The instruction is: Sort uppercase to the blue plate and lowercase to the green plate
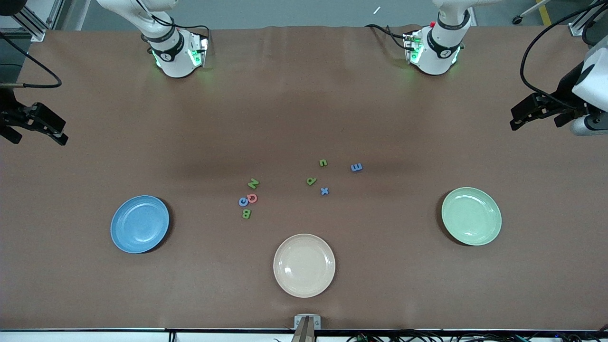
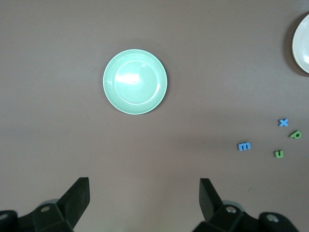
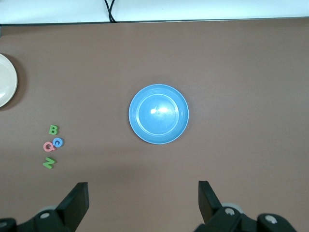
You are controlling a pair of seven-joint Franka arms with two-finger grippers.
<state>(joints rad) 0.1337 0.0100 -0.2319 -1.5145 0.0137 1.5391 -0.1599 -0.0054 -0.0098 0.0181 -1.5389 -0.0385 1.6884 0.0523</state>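
Grippers wait aloft with fingers spread: left gripper (image 2: 145, 193) over the table's left-arm end, right gripper (image 3: 143, 195) over its right-arm end. Tiny flat uppercase letters (image 1: 249, 198) cluster mid-table toward the round blue plate (image 1: 124, 238); lowercase letters (image 1: 327, 176) lie scattered toward the pale mint-green plate (image 1: 489, 230). Both plates hold nothing.

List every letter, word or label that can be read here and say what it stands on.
"N": green letter, flat on the table.
"B": green letter, on the table.
"C": blue ring-like letter, touching the red one.
"Q" or "G": red letter, cannot tell which.
"x": blue letter.
"p" or "d": green letter.
"n" or "u": green letter.
"m" or "E": blue letter.
No print shows on the plates.
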